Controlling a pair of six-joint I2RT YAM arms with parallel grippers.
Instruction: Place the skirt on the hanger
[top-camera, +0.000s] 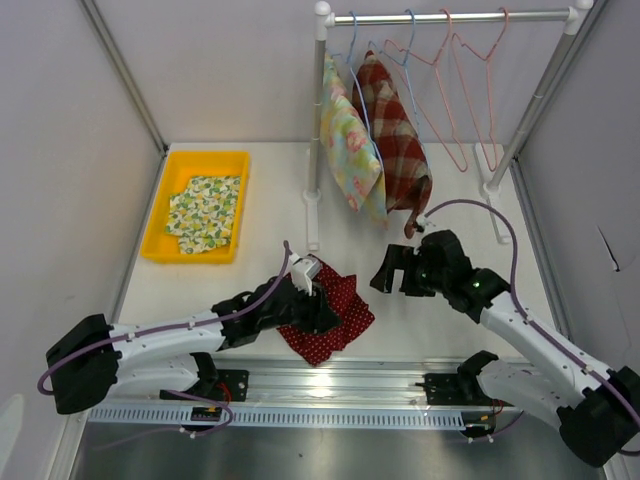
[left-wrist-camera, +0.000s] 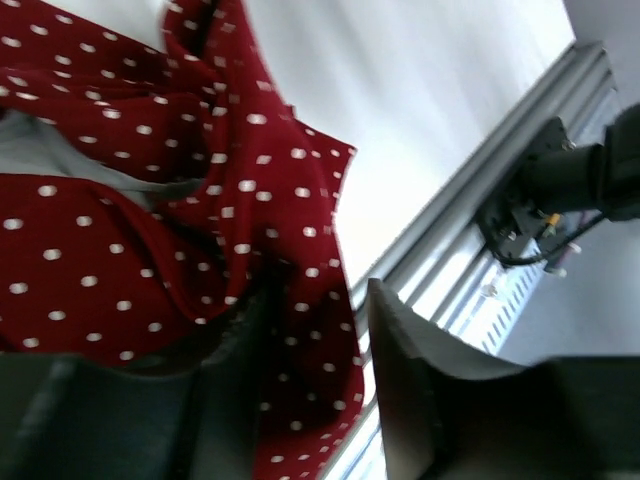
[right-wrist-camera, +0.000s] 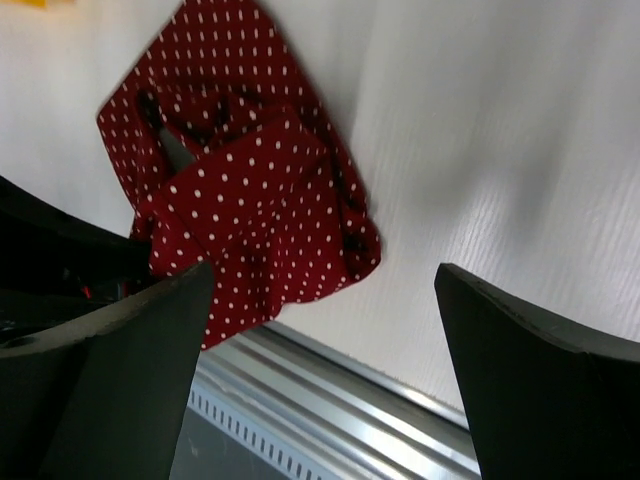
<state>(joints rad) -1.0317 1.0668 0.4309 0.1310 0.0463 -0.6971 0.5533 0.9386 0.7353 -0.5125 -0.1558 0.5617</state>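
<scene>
The red polka-dot skirt (top-camera: 340, 318) lies crumpled on the table (top-camera: 262, 205) at its near edge, roughly in the middle. The left hand (left-wrist-camera: 320, 290) is down on the skirt's left side, its fingers parted with the dotted cloth showing in the gap, not pinched. The right hand (right-wrist-camera: 325, 275) hovers just right of the skirt, spread wide and holding nothing. At the far right, empty pink hangers (top-camera: 470, 90) hang on the rail (top-camera: 450, 17) beside two clothed ones. A yellow tray (top-camera: 160, 215) sits far left.
</scene>
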